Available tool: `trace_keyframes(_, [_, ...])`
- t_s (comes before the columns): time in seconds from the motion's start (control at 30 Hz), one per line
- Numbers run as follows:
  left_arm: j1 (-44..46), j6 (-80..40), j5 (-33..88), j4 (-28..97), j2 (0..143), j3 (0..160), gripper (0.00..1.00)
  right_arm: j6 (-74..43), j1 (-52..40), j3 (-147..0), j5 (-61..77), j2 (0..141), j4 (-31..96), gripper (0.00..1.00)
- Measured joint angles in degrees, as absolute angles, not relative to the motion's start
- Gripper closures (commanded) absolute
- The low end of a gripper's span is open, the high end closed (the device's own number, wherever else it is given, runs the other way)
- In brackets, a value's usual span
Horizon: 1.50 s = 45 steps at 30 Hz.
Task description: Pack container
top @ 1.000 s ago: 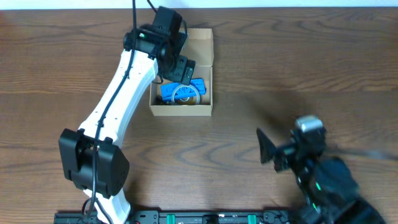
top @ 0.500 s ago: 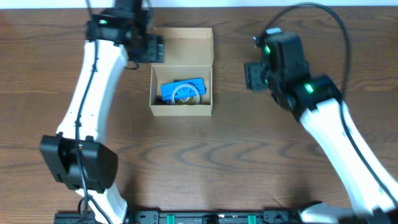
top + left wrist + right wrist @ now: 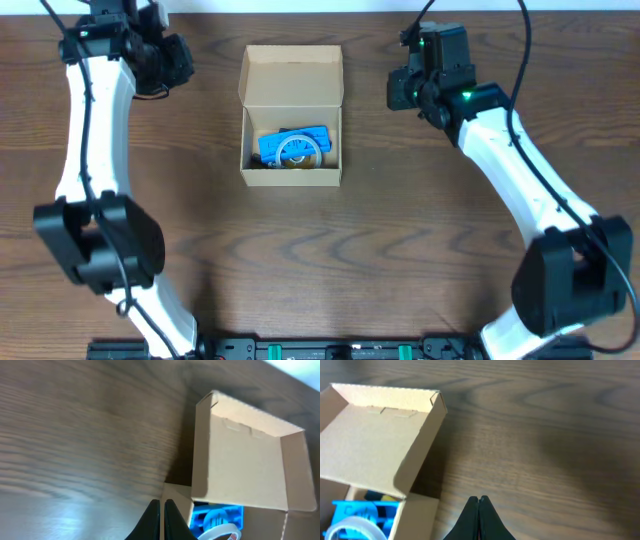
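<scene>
The container (image 3: 292, 178), a tan cardboard box, stands at the table's middle back with its flap lid (image 3: 293, 75) raised at the far side. Inside lie a blue object (image 3: 305, 137) and a white tape roll (image 3: 297, 152). My left gripper (image 3: 176, 62) hovers well left of the box, shut on nothing; its wrist view shows the closed fingertips (image 3: 162, 505) beside the box lid (image 3: 240, 460), with the tape roll (image 3: 220, 532) below. My right gripper (image 3: 398, 90) hovers right of the box, also shut and empty (image 3: 480, 500), with the lid (image 3: 370, 445) to its left.
The brown wood table (image 3: 430, 230) stretches around the box. Both white arms rise from the near edge, the left one (image 3: 95, 150) along the left side and the right one (image 3: 520, 170) along the right.
The left gripper moved away from above the box and swung far left. The right arm came up from the near right to beside the box. Both grippers went from open to shut.
</scene>
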<state>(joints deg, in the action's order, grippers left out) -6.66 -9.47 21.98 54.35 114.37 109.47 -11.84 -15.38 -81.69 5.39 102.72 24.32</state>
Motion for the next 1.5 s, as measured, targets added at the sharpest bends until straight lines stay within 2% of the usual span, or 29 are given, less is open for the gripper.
trace_keyframes(0.23, [-6.66, -12.14, 27.92, 50.0, 124.03, 109.47, 0.95, -16.23, -13.47, -81.71, 14.06, 110.19, 17.34, 0.99])
trace_keyframes(0.6, [-6.66, -16.8, 34.7, 44.4, 130.82, 109.47, 0.95, -24.77, -13.28, -81.71, 26.06, 120.77, 6.61, 0.99])
trace_keyframes(1.07, [-6.66, -22.5, 46.26, 35.38, 137.91, 109.47, 0.95, -32.97, -13.3, -81.76, 32.14, 127.5, -4.27, 0.99])
trace_keyframes(1.5, [-6.63, -24.47, 59.27, 28.47, 140.92, 109.49, 0.95, -35.55, -13.87, -81.93, 36.07, 130.32, -19.27, 0.99])
